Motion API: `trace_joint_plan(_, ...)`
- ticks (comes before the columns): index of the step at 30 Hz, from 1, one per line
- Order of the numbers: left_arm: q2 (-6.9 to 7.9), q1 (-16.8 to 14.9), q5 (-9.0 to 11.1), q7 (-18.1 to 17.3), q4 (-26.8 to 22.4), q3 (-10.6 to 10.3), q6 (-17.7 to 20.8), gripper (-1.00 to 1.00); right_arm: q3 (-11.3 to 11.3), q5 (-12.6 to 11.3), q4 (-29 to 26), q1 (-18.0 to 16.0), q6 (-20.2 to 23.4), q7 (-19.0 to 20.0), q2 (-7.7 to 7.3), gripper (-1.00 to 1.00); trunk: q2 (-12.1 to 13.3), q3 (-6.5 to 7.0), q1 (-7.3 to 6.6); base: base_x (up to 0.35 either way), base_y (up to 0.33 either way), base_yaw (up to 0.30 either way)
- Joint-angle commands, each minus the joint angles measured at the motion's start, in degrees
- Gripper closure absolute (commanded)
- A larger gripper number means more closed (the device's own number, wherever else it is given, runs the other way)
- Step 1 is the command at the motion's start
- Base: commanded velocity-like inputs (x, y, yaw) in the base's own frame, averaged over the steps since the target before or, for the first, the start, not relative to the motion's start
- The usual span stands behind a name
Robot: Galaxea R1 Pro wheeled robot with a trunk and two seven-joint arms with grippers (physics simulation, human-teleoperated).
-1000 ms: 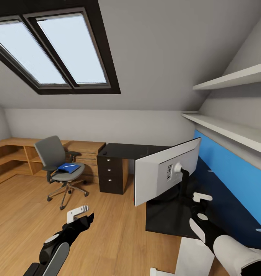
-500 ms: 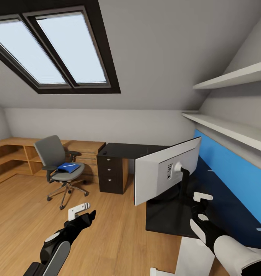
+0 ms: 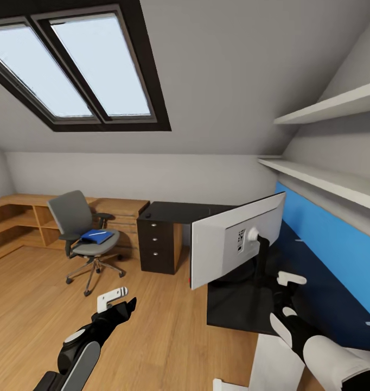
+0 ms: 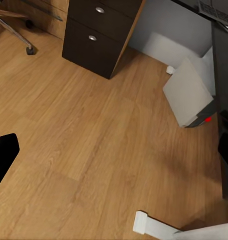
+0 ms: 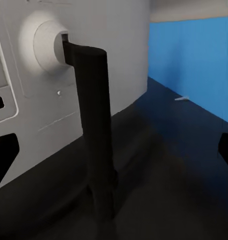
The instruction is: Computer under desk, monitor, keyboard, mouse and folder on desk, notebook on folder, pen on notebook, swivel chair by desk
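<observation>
Both end effectors show in my head view. My right end effector (image 3: 285,296) hovers over the black worktop (image 3: 234,309), just behind the monitor's stand, with its white finger (image 3: 289,278) and dark finger spread apart and nothing between them. My left end effector (image 3: 117,304) hangs above the wooden floor (image 3: 168,336), well apart from the furniture; its fingers are also parted and empty.

The monitor (image 3: 236,244) stands upright on the worktop with its pale grey back turned toward me. In my right wrist view its black stand (image 5: 96,130) rises close in front, joined to a round white mount on the monitor's back, and the base meets the dark worktop surface. A blue wall panel (image 3: 337,250) runs along the far side of the worktop, with white shelves (image 3: 326,184) above it.

The worktop's black drawer unit (image 3: 159,247) with round silver knobs stands at its far end. My left wrist view shows the light grey computer (image 4: 189,92) on the floor by the worktop's edge, beside those drawers.

The swivel chair (image 3: 82,233) stands well apart from the worktop, in front of a light wooden cabinet (image 3: 22,217). The blue folder (image 3: 97,237) lies on its seat. A skylight (image 3: 71,65) is set in the sloped ceiling.
</observation>
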Motion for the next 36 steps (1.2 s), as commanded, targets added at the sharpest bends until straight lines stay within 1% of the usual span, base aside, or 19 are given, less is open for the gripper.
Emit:
trace_joint_plan(1,0.06,-0.05,0.59,0.59,-0.08,-0.13,0.05,-1.0,0.52,-0.21,0.28,-0.06,-0.7,-0.44,-0.04,-1.0,-0.49,-0.28,0.24,0.0,0.0,0.0)
trace_joint_plan(6,0.06,-0.07,0.59,0.59,-0.12,-0.12,0.05,-1.0,0.56,-0.17,1.78,-0.05,-3.82,-0.45,0.02,-1.0,-2.5,-1.18,1.34,0.0,0.0,0.0)
trace_joint_plan(9,0.08,-0.08,0.59,0.59,-0.13,-0.11,0.05,-1.0,0.56,-0.16,2.13,-0.04,-4.48,-0.43,0.04,-1.0,-3.7,-1.72,2.0,0.0,0.0,0.0)
trace_joint_plan(20,0.07,-0.05,0.59,0.59,-0.15,-0.13,0.05,-1.0,0.87,0.02,2.42,-0.02,-4.93,-0.31,0.08,-1.0,-8.11,-3.69,4.41,0.0,0.0,0.0)
trace_joint_plan(21,0.06,-0.06,0.59,0.59,-0.15,-0.13,0.05,-1.0,0.89,0.28,2.44,-0.03,-4.93,-0.32,0.1,-1.0,-8.51,-3.87,4.63,0.0,0.0,0.0)
trace_joint_plan(22,0.09,-0.07,0.59,0.59,-0.15,-0.13,0.05,-1.0,0.91,1.56,2.46,-0.04,-4.94,-0.35,0.13,-1.0,-8.92,-4.05,4.85,0.0,0.0,0.0)
trace_joint_plan(23,0.09,-0.05,0.59,0.59,-0.15,-0.13,0.05,-1.0,0.92,1.79,2.46,-0.04,-4.94,-0.36,0.14,-1.0,-9.32,-4.23,5.07,0.0,0.0,0.0)
trace_joint_plan(36,0.11,-0.06,0.59,0.59,-0.15,-0.05,0.1,-1.0,0.92,2.33,3.15,-0.02,-4.86,-0.25,0.14,-1.0,-14.53,-6.56,7.93,0.0,0.0,0.0)
